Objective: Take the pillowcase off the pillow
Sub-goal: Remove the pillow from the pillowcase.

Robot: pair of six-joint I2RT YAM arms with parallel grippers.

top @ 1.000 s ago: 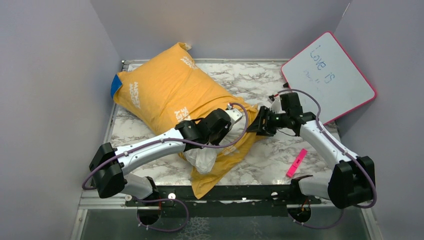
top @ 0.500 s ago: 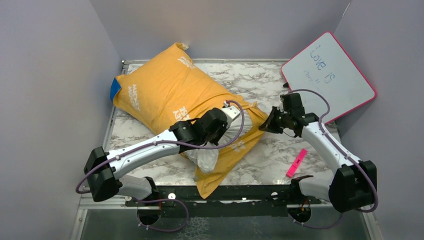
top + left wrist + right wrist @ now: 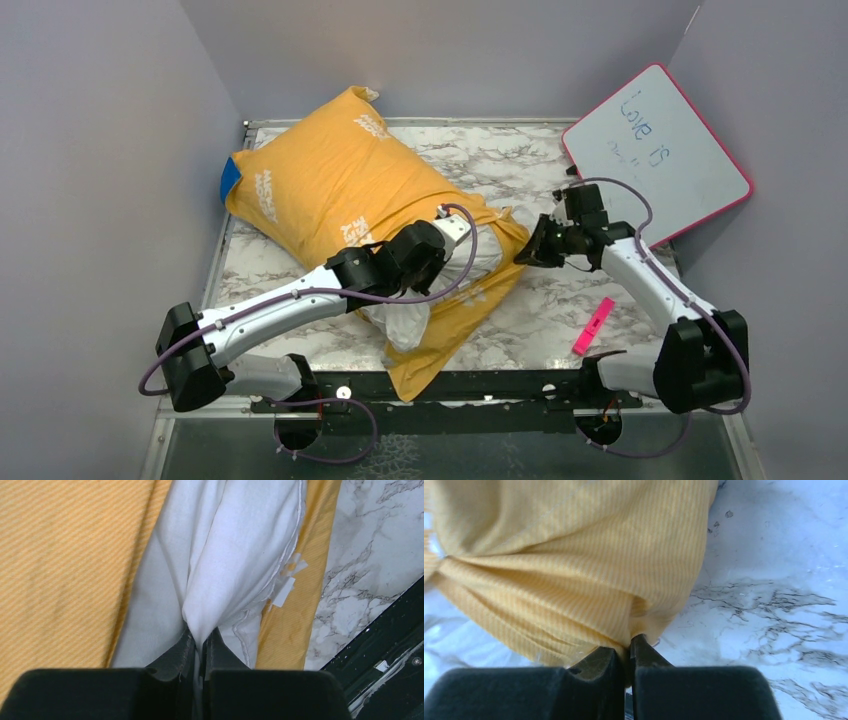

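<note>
**Item 1. Black rail [image 3: 450, 385].** Runs along the table's near edge, just below the pillowcase's open end. Both arm bases are bolted to it.

**Item 2. Pink marker [image 3: 593, 326].** Lies on the marble table [image 3: 540, 160], to the right of the pillowcase and apart from it. Any label is too small to read.

**Item 3. Pillow [image 3: 405, 318].** Plain white and wrinkled. One end bulges out of the pillowcase's near opening; the rest is inside the cover. Small white tags [image 3: 287, 582] sit at its seam, with no writing legible.

**Item 4. Left gripper [image 3: 201, 640].** Reaches over the near half of the pillowcase. The jaws are pinched together on a fold of the white pillow fabric.

**Item 5. Right gripper [image 3: 628, 647].** Sits at the pillowcase's right edge. The jaws are closed on a gathered pleat of the orange cloth, just above the marble.

**Item 6. Pillowcase [image 3: 320, 190].** Orange-yellow face up, lying diagonally from the near centre of the table to the far left. It carries several blocks of white lettering, too small to read. A blue patch [image 3: 231, 172] shows at its far-left corner.

**Item 7. Whiteboard [image 3: 660, 150].** Pink-edged, leaning at the far right and well apart from the pillowcase. It is handwritten "Love is"; the fainter line beneath is not legible.
</note>
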